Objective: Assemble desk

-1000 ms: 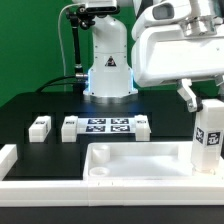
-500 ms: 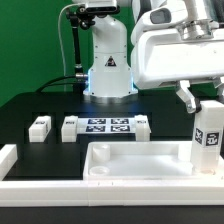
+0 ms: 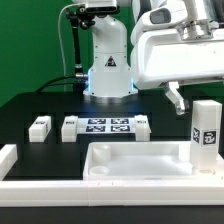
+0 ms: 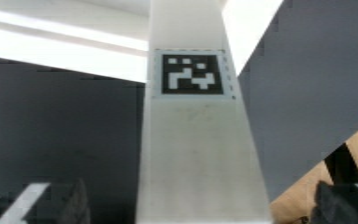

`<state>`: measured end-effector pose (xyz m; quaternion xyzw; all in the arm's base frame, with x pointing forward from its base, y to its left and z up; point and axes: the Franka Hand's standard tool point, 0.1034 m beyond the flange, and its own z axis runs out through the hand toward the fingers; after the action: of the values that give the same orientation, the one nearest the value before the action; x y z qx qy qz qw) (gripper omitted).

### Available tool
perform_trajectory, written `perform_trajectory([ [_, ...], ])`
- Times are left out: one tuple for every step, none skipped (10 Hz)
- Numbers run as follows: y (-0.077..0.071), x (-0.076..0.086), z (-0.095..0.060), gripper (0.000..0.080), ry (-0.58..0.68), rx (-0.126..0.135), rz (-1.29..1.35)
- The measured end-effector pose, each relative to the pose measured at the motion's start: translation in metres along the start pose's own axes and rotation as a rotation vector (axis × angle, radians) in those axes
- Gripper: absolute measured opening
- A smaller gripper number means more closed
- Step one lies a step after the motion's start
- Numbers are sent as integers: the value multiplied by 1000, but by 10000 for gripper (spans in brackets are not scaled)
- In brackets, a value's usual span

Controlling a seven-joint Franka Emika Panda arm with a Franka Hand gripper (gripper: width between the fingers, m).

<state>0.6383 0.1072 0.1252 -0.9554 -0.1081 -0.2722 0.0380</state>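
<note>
Leg (image 3: 205, 135) went from tilted to upright at desk top (image 3: 135, 160) corner, exterior view's right. Gripper (image 4: 190, 200) looks spread, clear of it.

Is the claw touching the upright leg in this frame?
Apart. The wrist view shows the leg standing between the open claw's fingers, with a dark gap on each side.

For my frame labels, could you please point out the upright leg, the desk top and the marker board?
upright leg (image 3: 205, 135): exterior view, its front face.
desk top (image 3: 140, 162): exterior view, bare inner floor.
marker board (image 3: 105, 127): exterior view, its middle tags.
</note>
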Motion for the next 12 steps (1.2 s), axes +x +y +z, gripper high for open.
perform_trajectory([
  [0, 0, 0, 640, 0, 0, 0],
  [0, 0, 0, 648, 0, 0, 0],
  [0, 0, 0, 649, 0, 0, 0],
  [1, 0, 0, 649, -9, 0, 0],
  [6, 1, -2, 649, -68, 3, 4],
  [9, 8, -5, 649, -94, 6, 8],
  [10, 9, -4, 649, -94, 5, 10],
  [11, 4, 1, 649, -104, 6, 13],
  [7, -3, 3, 649, -177, 18, 19],
  [2, -3, 4, 649, -283, 35, 35],
  [-1, -1, 6, 649, -391, 53, 36],
  [1, 1, 10, 649, -442, 62, 40],
])
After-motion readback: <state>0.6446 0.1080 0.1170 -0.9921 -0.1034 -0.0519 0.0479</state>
